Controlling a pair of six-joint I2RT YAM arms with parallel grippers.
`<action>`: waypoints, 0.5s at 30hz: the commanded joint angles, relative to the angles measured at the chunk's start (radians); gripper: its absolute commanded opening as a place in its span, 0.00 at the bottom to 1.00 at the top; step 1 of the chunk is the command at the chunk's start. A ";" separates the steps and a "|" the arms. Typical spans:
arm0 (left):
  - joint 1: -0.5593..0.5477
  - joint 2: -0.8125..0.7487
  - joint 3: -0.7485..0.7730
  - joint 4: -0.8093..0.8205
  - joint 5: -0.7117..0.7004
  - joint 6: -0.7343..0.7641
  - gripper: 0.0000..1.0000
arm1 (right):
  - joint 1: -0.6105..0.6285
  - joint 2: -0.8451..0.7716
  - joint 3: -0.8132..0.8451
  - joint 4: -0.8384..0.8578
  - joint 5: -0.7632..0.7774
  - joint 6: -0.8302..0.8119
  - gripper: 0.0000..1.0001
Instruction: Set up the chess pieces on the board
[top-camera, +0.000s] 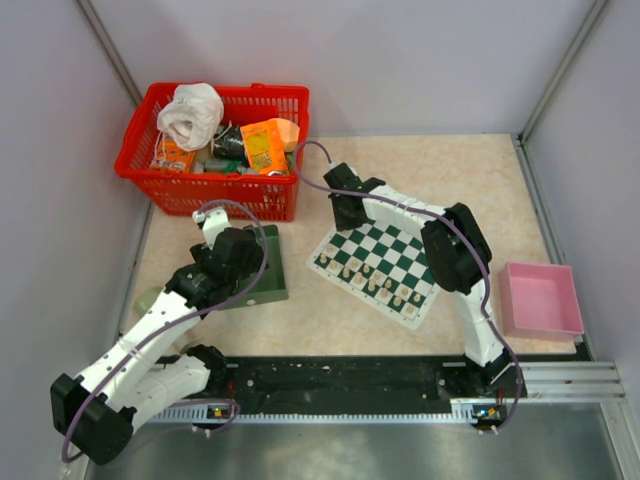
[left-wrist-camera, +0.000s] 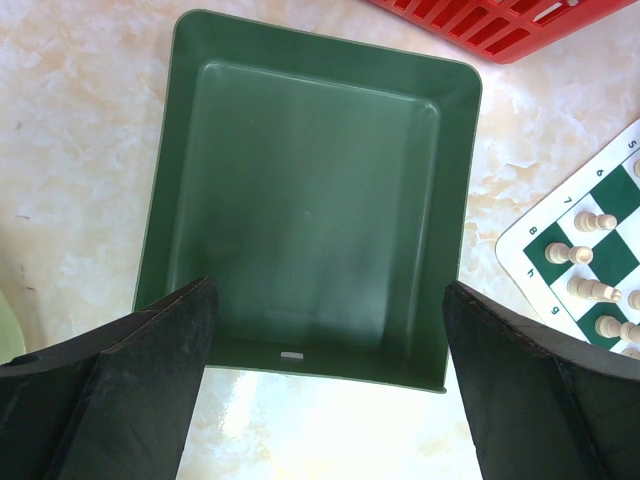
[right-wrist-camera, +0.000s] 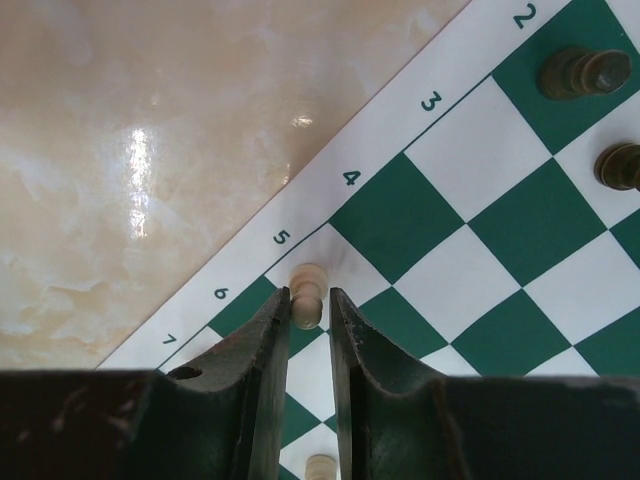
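Marble counter (top-camera: 450, 170): right end effector (right-wrist-camera: 310, 312), lower centre, closes around a cream pawn (right-wrist-camera: 308, 288) at the board (right-wrist-camera: 400, 215) edge; left end effector (left-wrist-camera: 330, 295) gapes above a green tray (left-wrist-camera: 310, 210).

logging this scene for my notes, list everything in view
table: one, beige marble look, under everything
basket: one, red, far left, full of mixed items
white bag: one, on top in the basket
orange box: one, in the basket
tray: one, dark green, left of the board, nothing in it
board: one, green and white checks, table centre
cream pieces: many, on the board's near rows, count unclear
dark pieces: at least two, on the board
pink box: one, right side
pale green object: one, left edge, mostly hidden
left gripper: open, above the tray
right gripper: jaws narrow either side of a cream piece, contact unclear
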 joint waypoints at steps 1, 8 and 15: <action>0.005 0.004 0.009 0.026 -0.011 0.008 0.99 | -0.009 -0.017 0.041 0.007 0.008 -0.011 0.22; 0.005 0.002 0.007 0.021 -0.010 0.000 0.99 | -0.007 -0.073 0.006 0.009 0.003 -0.017 0.17; 0.007 0.008 0.012 0.030 -0.003 0.002 0.99 | -0.002 -0.196 -0.112 0.047 -0.024 -0.017 0.15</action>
